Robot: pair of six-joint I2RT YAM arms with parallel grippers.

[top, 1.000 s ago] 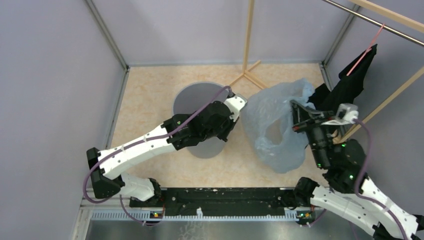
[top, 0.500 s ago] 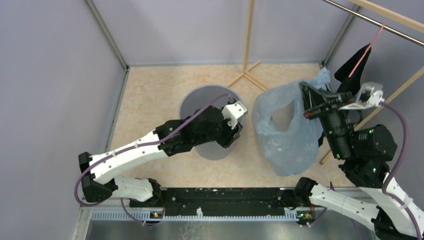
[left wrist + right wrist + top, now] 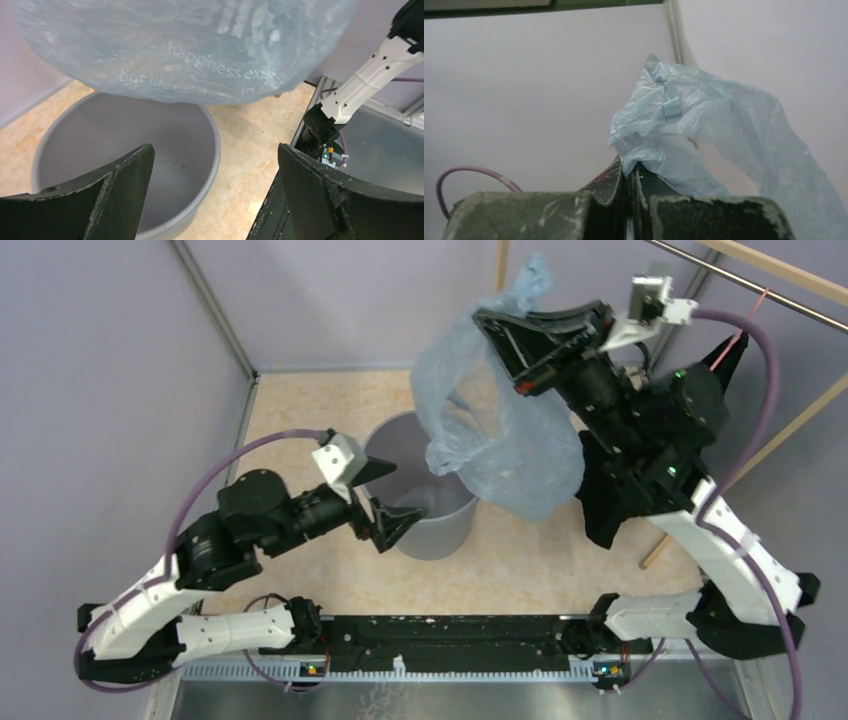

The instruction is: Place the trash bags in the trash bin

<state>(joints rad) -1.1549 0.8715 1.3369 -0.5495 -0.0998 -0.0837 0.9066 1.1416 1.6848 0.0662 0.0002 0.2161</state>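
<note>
Holding on tight, the right gripper (image 3: pixel 488 318) has its two fingers pinched shut on the top of the blue trash bag (image 3: pixel 505 445). The bag hangs up in the air, big and puffy. Its bottom floats just over the far right side of the grey bin (image 3: pixel 440 532). It does not look like any part of it is inside yet.

The left gripper (image 3: pixel 393 498) is wide open and holds nothing. It sits by the near left side of the bin, pointing at the open top.

So the pick-up is done and the bag is almost over the bin. What is left, I think, is to bring the bag down into the bin, push it in because it is so wide, and let go.

Half a second ago the bag was lower and off to the right of the bin. Now it is much higher and closer to the bin. The left arm was stretched over the bin then, and now it is pulled back.
</note>
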